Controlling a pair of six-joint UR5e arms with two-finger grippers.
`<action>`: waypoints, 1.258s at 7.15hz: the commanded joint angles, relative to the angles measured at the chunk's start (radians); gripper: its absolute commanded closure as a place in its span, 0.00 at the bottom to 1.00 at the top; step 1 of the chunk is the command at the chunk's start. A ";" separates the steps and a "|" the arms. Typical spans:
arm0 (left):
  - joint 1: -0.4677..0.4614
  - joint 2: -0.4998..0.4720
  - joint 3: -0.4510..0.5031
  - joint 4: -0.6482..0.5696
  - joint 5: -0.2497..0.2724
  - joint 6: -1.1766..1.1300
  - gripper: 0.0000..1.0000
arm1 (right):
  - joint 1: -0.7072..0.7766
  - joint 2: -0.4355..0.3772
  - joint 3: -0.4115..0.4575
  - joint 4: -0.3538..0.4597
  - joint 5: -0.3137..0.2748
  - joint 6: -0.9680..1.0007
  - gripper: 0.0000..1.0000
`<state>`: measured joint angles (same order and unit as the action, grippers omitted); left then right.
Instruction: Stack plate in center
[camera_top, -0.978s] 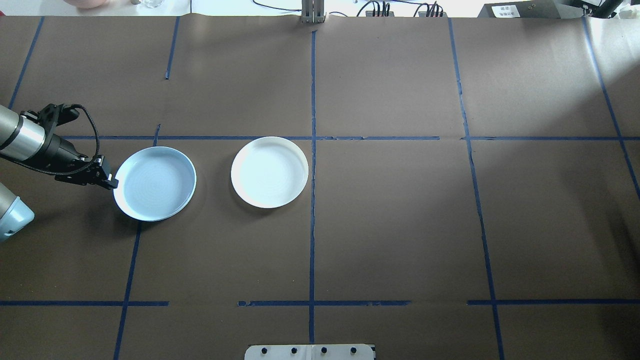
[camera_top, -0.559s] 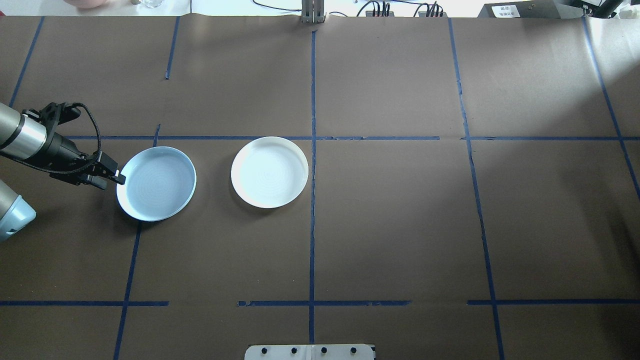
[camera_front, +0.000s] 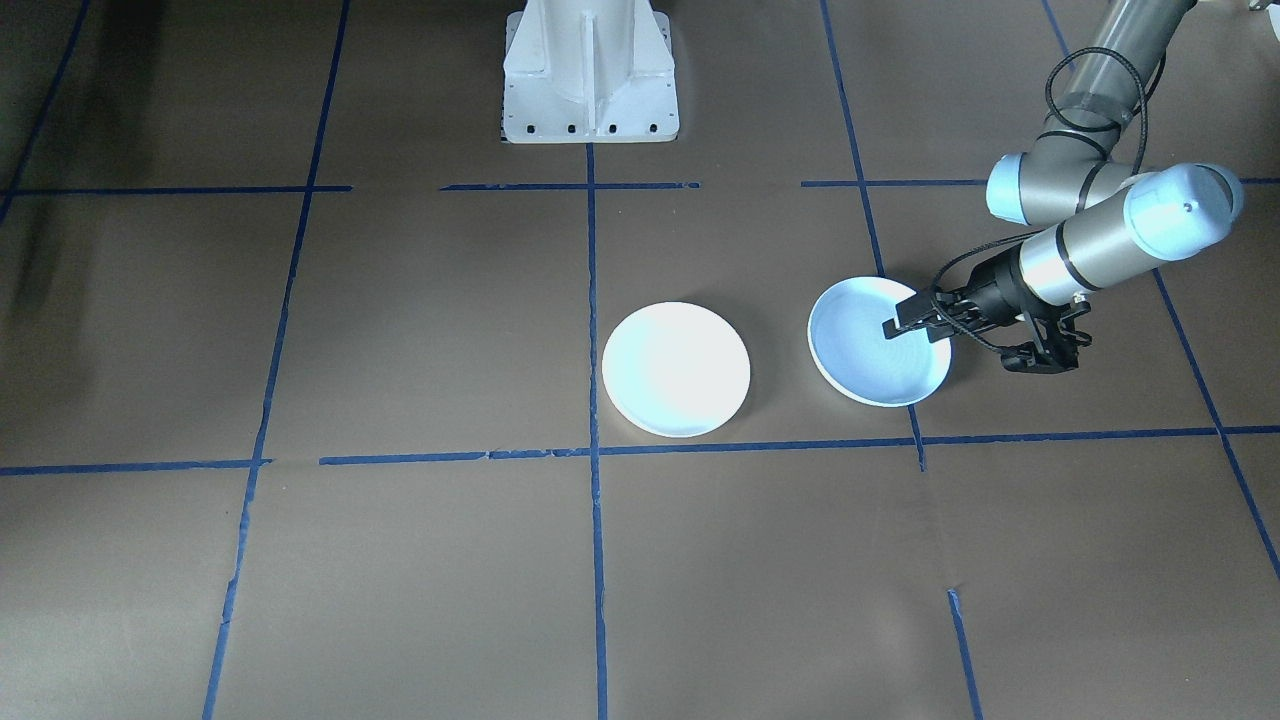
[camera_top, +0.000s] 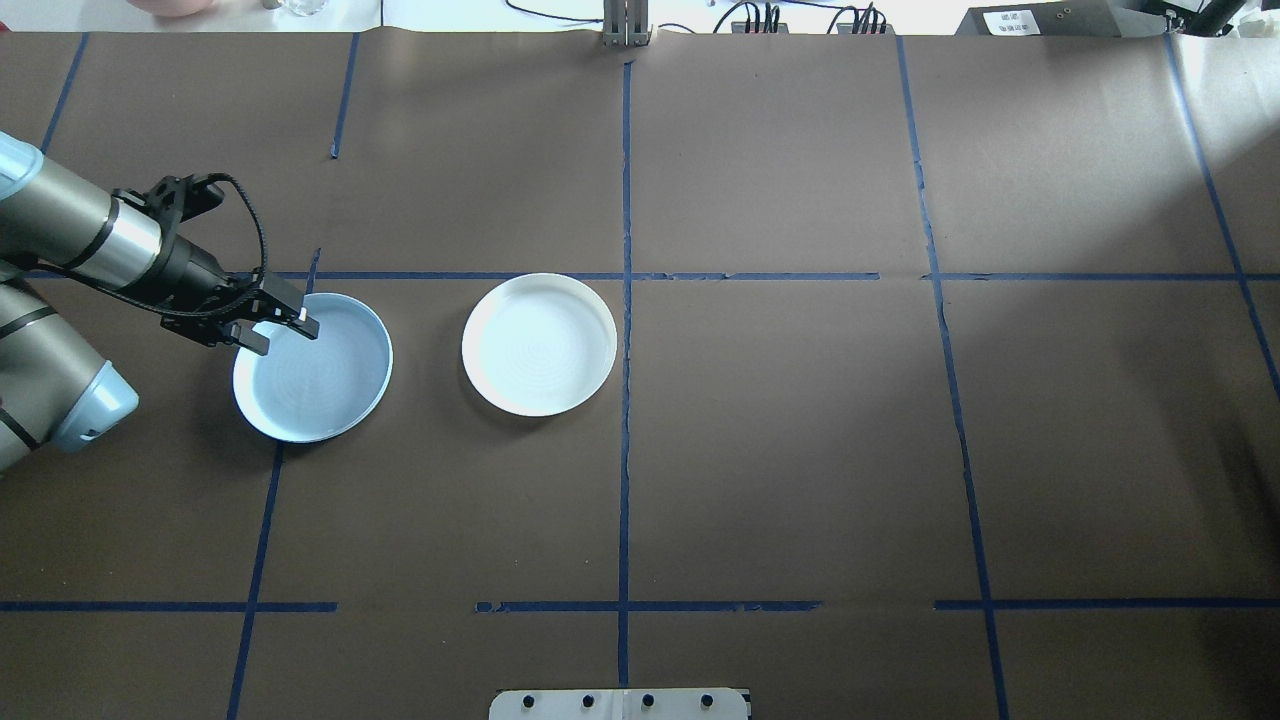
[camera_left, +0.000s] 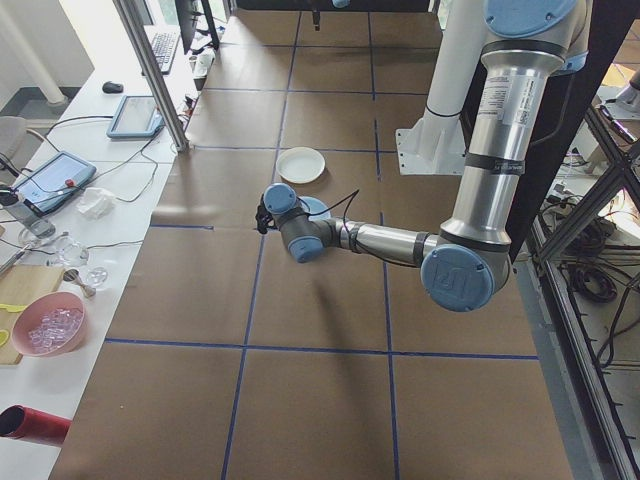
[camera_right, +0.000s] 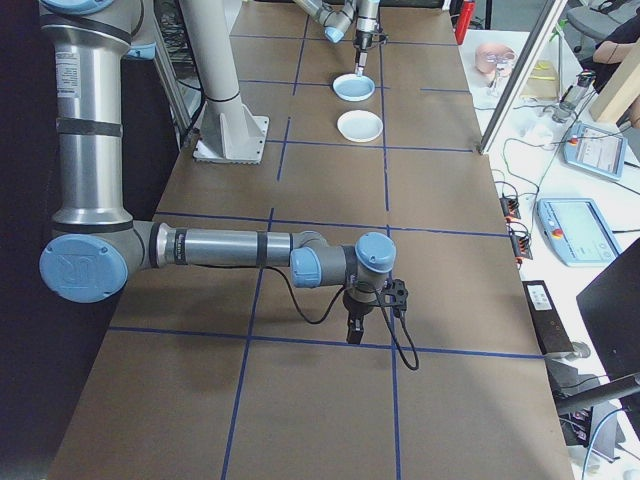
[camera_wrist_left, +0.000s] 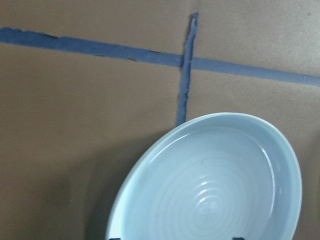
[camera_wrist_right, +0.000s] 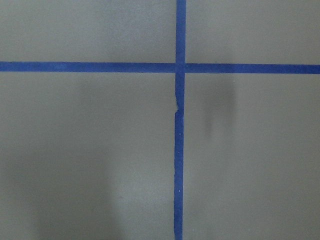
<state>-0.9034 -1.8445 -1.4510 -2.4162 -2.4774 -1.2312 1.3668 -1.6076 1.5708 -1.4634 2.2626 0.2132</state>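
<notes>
Overhead view, left of centre: the blue plate (camera_top: 315, 372) lies flat on the brown table (camera_top: 800, 450), just below a horizontal blue tape line (camera_top: 450, 276). The white plate (camera_top: 539, 344) lies to its right, apart from it, close to the frame's middle and beside the vertical centre tape.

The left gripper (camera_top: 283, 326) reaches in from the left edge and sits over the blue plate's upper-left rim. Its fingers are spread, one finger (camera_top: 300, 318) above the plate's inside, the other toward the rim's outer side. Whether either finger touches the plate cannot be told.

Front-facing view, right of centre: the same gripper (camera_front: 912, 322) comes in from the right, its tips over the blue plate's (camera_front: 870, 360) upper right part. The white plate (camera_front: 676, 369) sits to the left of it.

Left wrist view: the blue plate (camera_wrist_left: 215, 185) fills the lower right, showing concentric rings and a raised rim; a tape cross lies above it.

Right-side view, lower middle: the right gripper (camera_right: 355, 331) points down at the table, far from both plates; whether it is spread or pressed together cannot be told.
</notes>
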 joint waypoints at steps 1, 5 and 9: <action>0.079 -0.076 -0.003 0.014 0.023 -0.121 0.20 | 0.000 0.000 0.000 0.000 0.000 0.000 0.00; 0.182 -0.180 -0.144 0.343 0.284 -0.131 0.20 | 0.000 0.000 0.000 0.000 0.000 0.000 0.00; 0.270 -0.209 -0.122 0.364 0.399 -0.133 0.21 | 0.000 0.000 0.000 0.000 0.000 0.000 0.00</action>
<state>-0.6506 -2.0435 -1.5886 -2.0517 -2.1031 -1.3642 1.3668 -1.6076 1.5708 -1.4634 2.2626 0.2132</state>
